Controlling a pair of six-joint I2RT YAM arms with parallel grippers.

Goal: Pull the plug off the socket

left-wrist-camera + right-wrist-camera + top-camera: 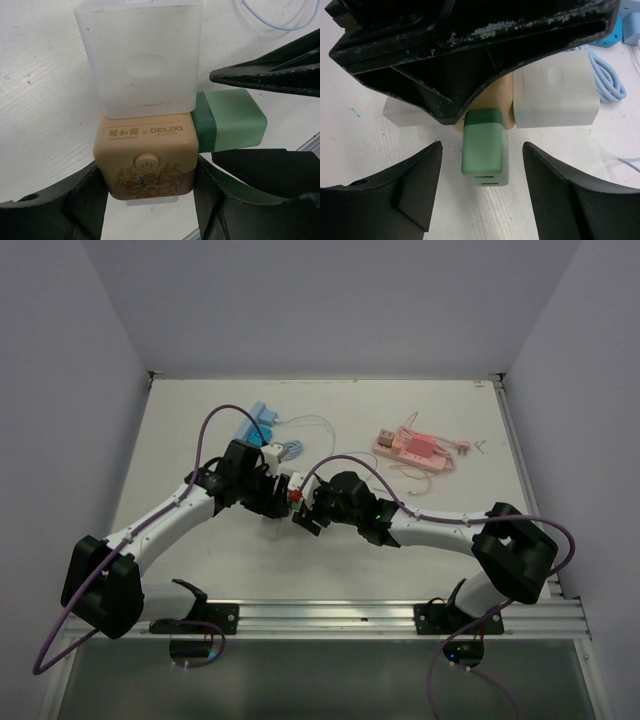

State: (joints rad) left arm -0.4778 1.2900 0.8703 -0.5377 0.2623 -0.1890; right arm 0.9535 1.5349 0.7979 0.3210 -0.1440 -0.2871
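While my L gripper [147,197] clamps DELIXI cube socket [145,145] | R gripper [481,167] straddles green plug [485,145] | jaws wide, gaps both sides

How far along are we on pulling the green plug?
Done: left fingers clamp the beige cube socket. In hand: right fingers straddle the green plug, gaps on both sides. Left: close, then pull; the plug is seated in the socket's side.
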